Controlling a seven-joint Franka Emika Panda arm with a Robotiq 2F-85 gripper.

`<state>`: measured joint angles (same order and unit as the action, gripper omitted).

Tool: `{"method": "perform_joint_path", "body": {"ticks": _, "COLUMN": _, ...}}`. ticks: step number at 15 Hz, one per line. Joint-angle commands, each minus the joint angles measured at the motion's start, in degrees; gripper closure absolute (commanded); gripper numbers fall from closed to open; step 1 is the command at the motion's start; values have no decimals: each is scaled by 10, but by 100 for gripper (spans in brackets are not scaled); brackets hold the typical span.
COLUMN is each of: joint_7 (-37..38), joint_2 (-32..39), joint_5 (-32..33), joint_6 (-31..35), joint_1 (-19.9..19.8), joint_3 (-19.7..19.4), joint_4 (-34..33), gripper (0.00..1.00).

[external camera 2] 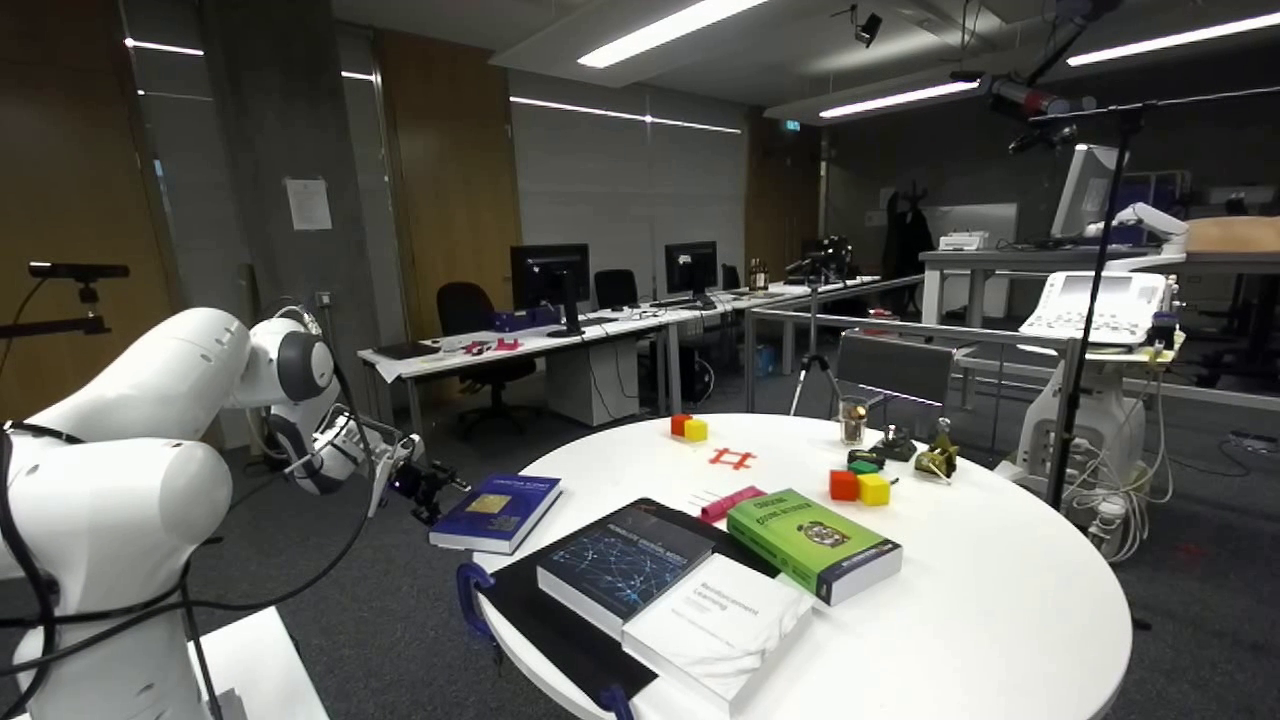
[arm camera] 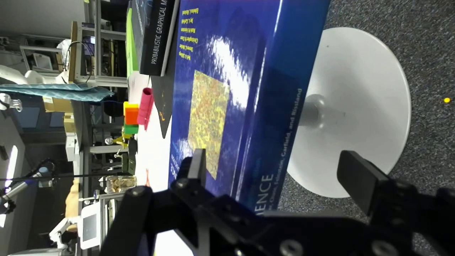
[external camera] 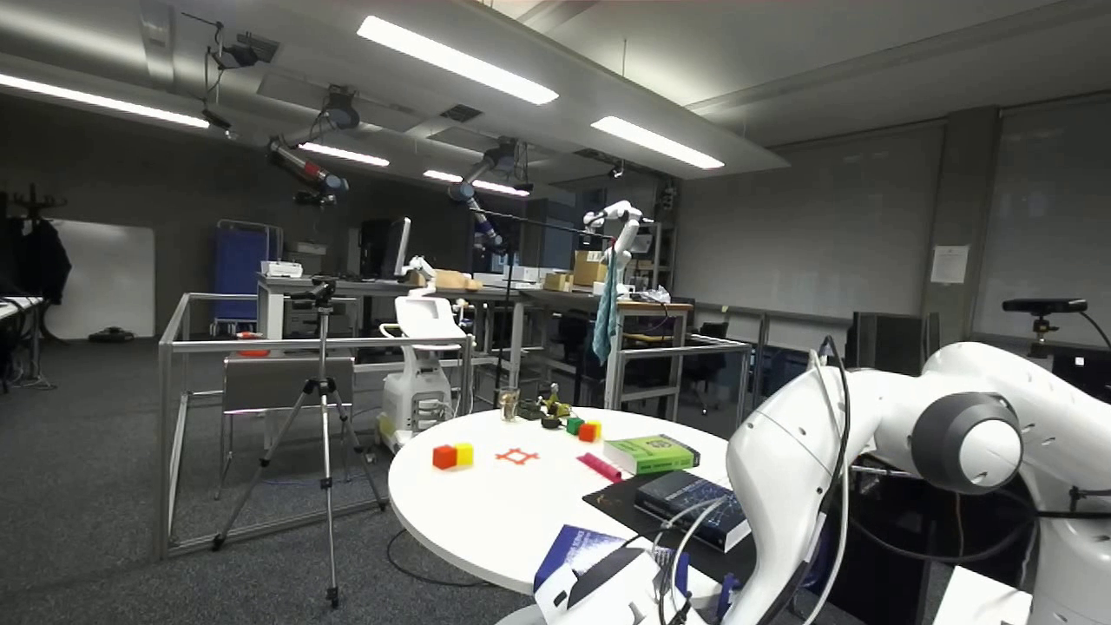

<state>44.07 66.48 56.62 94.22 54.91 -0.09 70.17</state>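
1. In an exterior view, the robot's wrist partly hides the blue hardcover at the near edge of the table.
2. In an exterior view, its title is hard to read; the white book says "Reinforcement Learning".
3. Wrist view: the gripper stands wide by the spine, which reads "Garfield, and Rissland"; contact unclear.

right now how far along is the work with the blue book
So far: the tool is at the blue book, open jaws framing its spine in the wrist view. In hand: nothing gripped. Left, probably: closing on the book, which overhangs the edge of the table.
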Motion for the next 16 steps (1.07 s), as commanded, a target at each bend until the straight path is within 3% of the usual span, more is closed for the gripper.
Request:
{"method": "perform_joint_path", "body": {"ticks": 1, "joint_7": 13, "joint_2": 31, "joint_5": 18, "joint_6": -29, "joint_1": 13, "joint_3": -14, "joint_4": -41, "gripper": 0}}
{"method": "perform_joint_path", "body": {"ticks": 16, "joint_7": 97, "joint_2": 98, "joint_5": 50, "joint_6": -54, "joint_1": 41, "joint_3": -62, "joint_4": -102, "gripper": 0}}
